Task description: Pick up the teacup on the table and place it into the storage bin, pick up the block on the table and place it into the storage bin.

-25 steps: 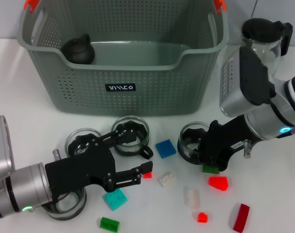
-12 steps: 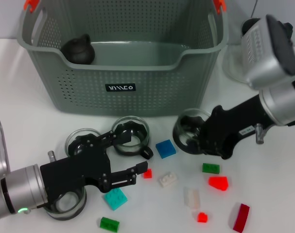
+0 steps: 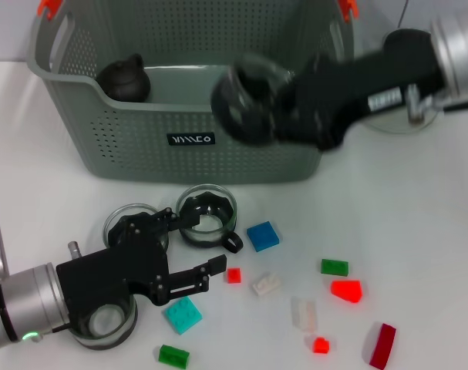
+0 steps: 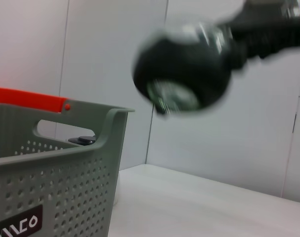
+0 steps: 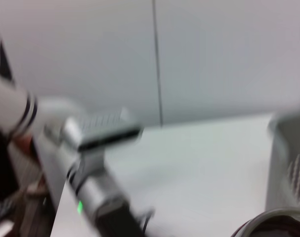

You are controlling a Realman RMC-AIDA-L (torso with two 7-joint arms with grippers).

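Teacup (image 3: pixel 245 104), a clear glass one, sits pinched in the fingers of the right gripper (image 3: pixel 284 108) in the upper middle of the head view, lifted clear of the desk (image 3: pixel 419 231) and held in front of the near wall of the storage bin (image 3: pixel 195 150), just at rim height; the left wrist view shows the same cup (image 4: pixel 184 79) in the air, upper centre, beyond the bin's corner (image 4: pixel 56 163). A dark rounded object (image 3: pixel 124 79) rests inside the bin at upper left. In the lower left of the head view the left gripper (image 3: pixel 199 258) hovers low over the desk with its fingers spread and nothing between them, reaching toward a second glass teacup (image 3: pixel 207 216) with a black handle. Two more glass cups (image 3: pixel 129 225) (image 3: pixel 106 324) lie beside that arm. Blocks are scattered across the lower centre and right: a blue block (image 3: pixel 263 236), a teal block (image 3: pixel 183 315), green blocks (image 3: pixel 335 267) and several red and white pieces.
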